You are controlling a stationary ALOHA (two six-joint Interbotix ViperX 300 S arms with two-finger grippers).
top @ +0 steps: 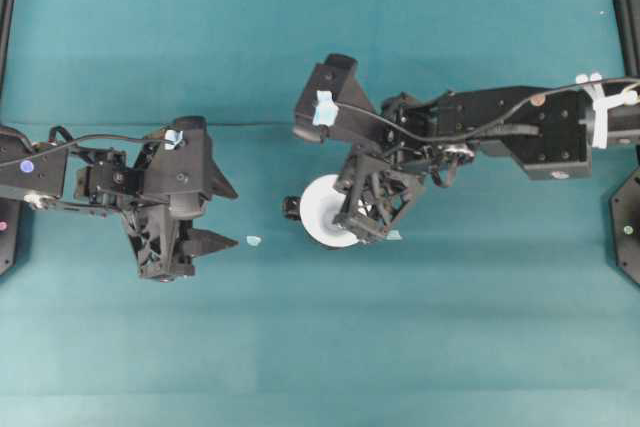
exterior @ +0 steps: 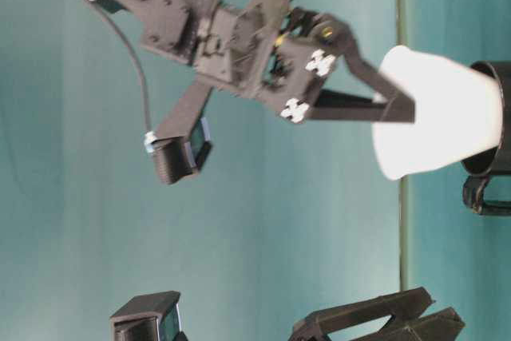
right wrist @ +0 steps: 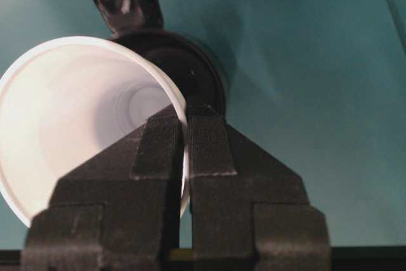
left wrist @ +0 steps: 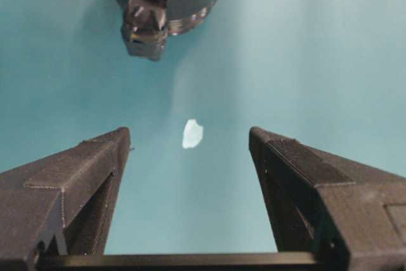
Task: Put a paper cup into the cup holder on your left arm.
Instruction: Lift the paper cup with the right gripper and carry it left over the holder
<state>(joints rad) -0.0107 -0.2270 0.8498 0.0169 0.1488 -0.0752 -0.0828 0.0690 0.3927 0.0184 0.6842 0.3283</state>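
The white paper cup (top: 322,209) has its narrow base inside the mouth of the glossy black cup holder (right wrist: 202,75), and its wide rim sticks out above it (exterior: 435,113). My right gripper (right wrist: 186,115) is shut on the cup's rim wall, one finger inside and one outside. The holder's knob (top: 291,209) points toward the left arm. My left gripper (top: 236,217) lies left of the holder, open and empty, with its fingers (left wrist: 104,157) wide apart. In the left wrist view the holder (left wrist: 171,4) sits ahead at the top edge.
A small pale paper scrap (left wrist: 192,133) lies on the teal cloth between the left fingers and the holder. Another scrap (top: 394,235) lies by the right gripper. The teal table (top: 320,347) extends on all sides, with dark frame posts (top: 6,7) at the far edges.
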